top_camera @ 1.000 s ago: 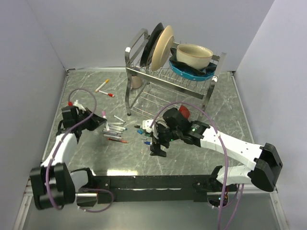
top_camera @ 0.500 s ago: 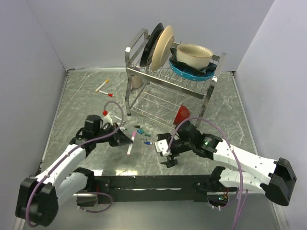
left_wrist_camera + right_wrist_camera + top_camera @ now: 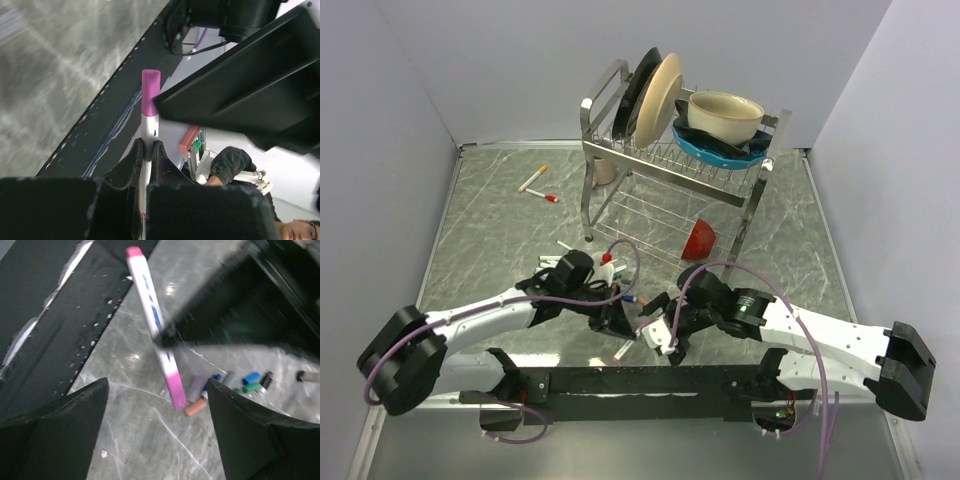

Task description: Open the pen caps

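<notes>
Top external view: both my arms meet near the middle of the grey marbled table (image 3: 490, 230), close to the dark base rail.

- Left gripper (image 3: 148, 150): pressed together on the barrel of a white pen (image 3: 149, 125), holding it off the table.
- Pink cap (image 3: 151, 92): seated on the pen's free end, pointing away from my left fingers. It sits just beside one dark finger of my right gripper (image 3: 157, 384).
- Right gripper: spread wide, nothing held. In its wrist view the pen hangs tilted in the gap beyond the two fingers. I cannot tell whether either finger touches it.
- Loose caps (image 3: 250, 376): blue, green, black, orange and one pale lilac, in a small cluster on the table below the pen.
- Further pens (image 3: 552, 261): a few lying together beside my left forearm.
- Yellow-capped pen (image 3: 533, 179) and red-capped pen (image 3: 546, 197): lying near each other at the far left, well apart from the rest.
- Dish rack (image 3: 587, 160): at the back, holding plates and bowls.
- Red cup (image 3: 700, 238): under the rack's near side.
</notes>
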Controlling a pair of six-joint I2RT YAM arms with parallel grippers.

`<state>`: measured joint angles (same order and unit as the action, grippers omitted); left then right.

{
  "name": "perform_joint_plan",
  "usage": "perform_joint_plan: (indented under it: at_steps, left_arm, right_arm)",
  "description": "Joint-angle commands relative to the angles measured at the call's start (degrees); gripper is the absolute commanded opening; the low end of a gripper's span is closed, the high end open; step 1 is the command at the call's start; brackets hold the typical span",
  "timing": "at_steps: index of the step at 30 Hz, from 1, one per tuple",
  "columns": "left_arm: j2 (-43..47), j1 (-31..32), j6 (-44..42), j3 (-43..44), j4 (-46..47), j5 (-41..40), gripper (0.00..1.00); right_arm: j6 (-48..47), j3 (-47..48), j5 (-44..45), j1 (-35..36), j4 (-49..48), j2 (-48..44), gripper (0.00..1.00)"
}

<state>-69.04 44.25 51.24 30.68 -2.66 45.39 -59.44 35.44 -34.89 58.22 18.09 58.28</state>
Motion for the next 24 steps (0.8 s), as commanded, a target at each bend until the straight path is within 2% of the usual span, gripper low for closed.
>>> perform_joint_plan:
  at_steps: [1,7,9,12,13,14,16,17,18,21,24]
  left_arm:
    - [-3.2,2.2,1.3,3.3,6.4,0.9,0.01]
    - [-4.1,3.2,0.7,4.6,5.9,1.1,0.01]
    - [-3.9,3.2,0.5,4.5,5.9,1.2,0.01]
    - [-3.3,3.1,0.7,4.3,5.9,1.1,0.01]
    - [-2.9,3.2,0.9,4.1,6.1,1.1,0.01]
    - [-2.5,3.2,1.0,4.0,6.1,0.8,0.01]
    - [-0.9,3.2,1.5,3.3,6.2,-0.8,0.16]
    - [0.0,3.2,2.0,3.0,6.3,-2.0,0.29]
    - [1.2,3.1,2.3,2.2,6.3,-5.5,0.53]
    - [7.7,3.1,4.9,-1.9,9.7,-10.8,0.80]
    - [15.7,3.1,8.0,-6.9,12.2,-20.5,0.86]
  right_arm:
    - [-2.6,0.5,2.4,2.3,0.5,2.5,0.76]
    - [-2.3,0.9,6.2,4.5,-0.1,4.6,0.52]
    - [-1.9,1.2,7.2,4.7,-0.2,5.3,0.47]
    - [-1.2,1.4,8.2,5.1,-0.7,6.1,0.32]
    - [-1.0,1.6,8.3,5.0,-0.5,6.1,0.20]
    - [-0.7,1.8,8.4,5.1,-0.5,6.2,0.14]
    - [0.0,2.5,8.4,5.2,-0.2,6.3,0.00]
    - [0.8,2.7,8.3,5.2,-0.2,6.5,0.00]
    - [1.5,3.0,8.3,5.1,-0.4,6.5,0.00]
    - [6.1,4.2,8.7,5.0,-1.3,7.3,0.00]
    - [10.7,5.9,8.0,4.5,-1.8,8.2,0.00]
